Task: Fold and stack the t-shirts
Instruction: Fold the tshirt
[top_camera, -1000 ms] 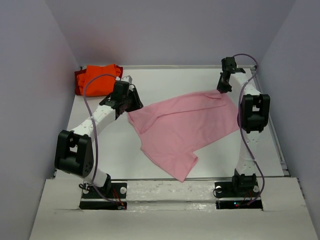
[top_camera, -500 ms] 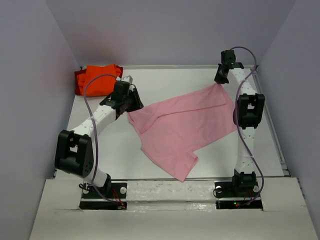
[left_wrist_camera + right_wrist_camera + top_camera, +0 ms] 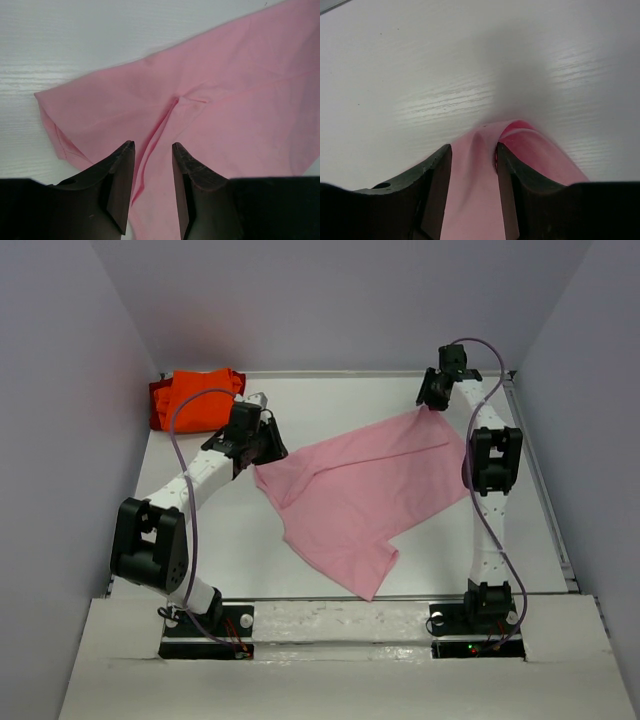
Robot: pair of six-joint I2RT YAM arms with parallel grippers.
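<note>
Pink t-shirt point(image 3: 370, 490) lies spread across the middle of the white surface point(image 3: 230, 540), slanting from the far right down toward the near edge, where one corner ends just short of the rim between the two arm bases. Most of the cloth rests flat, with a long crease running across its upper part.

At the shirt's left end, the left claw point(image 3: 152, 145) is raised above the cloth. Its two dark fingers point(image 3: 120, 175) stand on either side of a ridge of pink fabric that runs up between them. The claw is part open over that fold, just inside the shirt's left corner, and wrinkles fan out from the fold.

At the far right, the right claw point(image 3: 473, 147) is opening at the shirt's far corner. Pink cloth fills the gap between its fingers point(image 3: 435, 185) and tents up off the surface toward them. From above, that corner rises to a point at the claw while the fabric behind it slopes back down to the surface.

Orange t-shirts point(image 3: 195, 398) sit as a bundle in the far left corner of the surface, against the wall. They are well apart from the pink one and just beyond the left arm's wrist.
</note>
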